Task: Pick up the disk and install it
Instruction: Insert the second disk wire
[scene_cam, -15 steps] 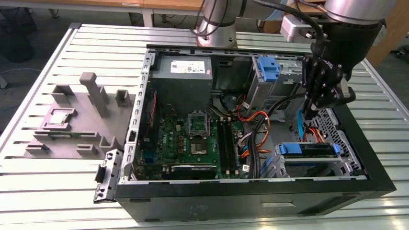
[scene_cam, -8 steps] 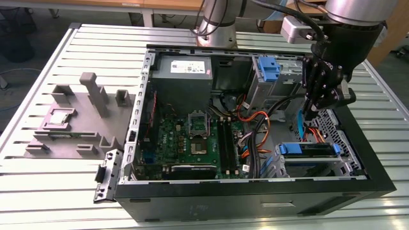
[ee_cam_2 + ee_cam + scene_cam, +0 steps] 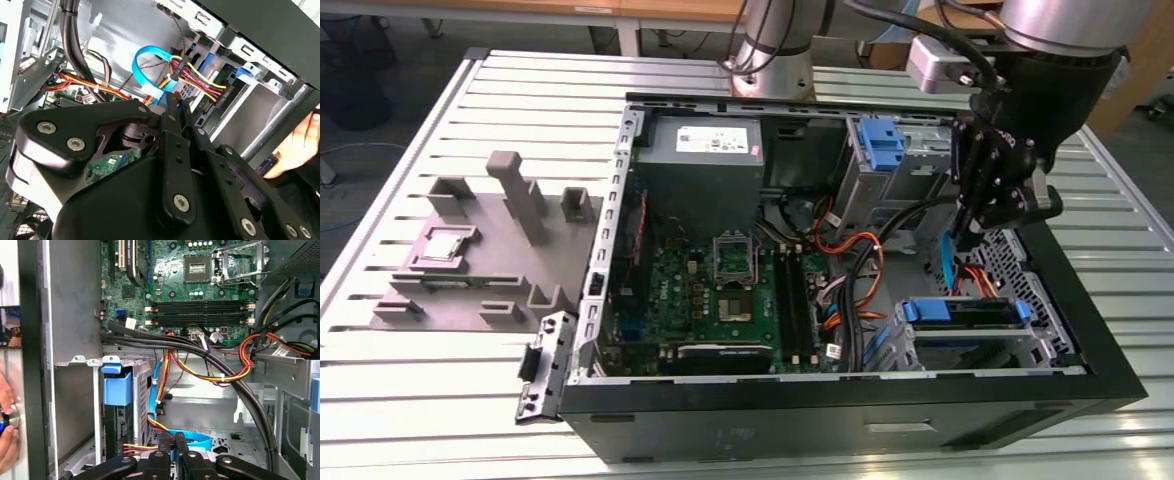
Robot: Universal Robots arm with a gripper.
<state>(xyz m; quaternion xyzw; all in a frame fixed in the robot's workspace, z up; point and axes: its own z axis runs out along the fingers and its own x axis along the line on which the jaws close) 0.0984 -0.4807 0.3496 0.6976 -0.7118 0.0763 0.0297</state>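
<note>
One open computer case (image 3: 1107,385) sits on a slatted metal table (image 3: 400,400); tool (image 3: 970,240) fingers closed on a cable.

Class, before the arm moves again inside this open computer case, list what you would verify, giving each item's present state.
1. Case side open: ok.
2. Person's hand clear of the case: not ok, it is at the outer wall.
3. Blue cable clear of the gripper: not ok, it loops right beside it.
4. Disk lying in the drive bay: ok.
5. Disk fully seated: cannot tell.
</note>
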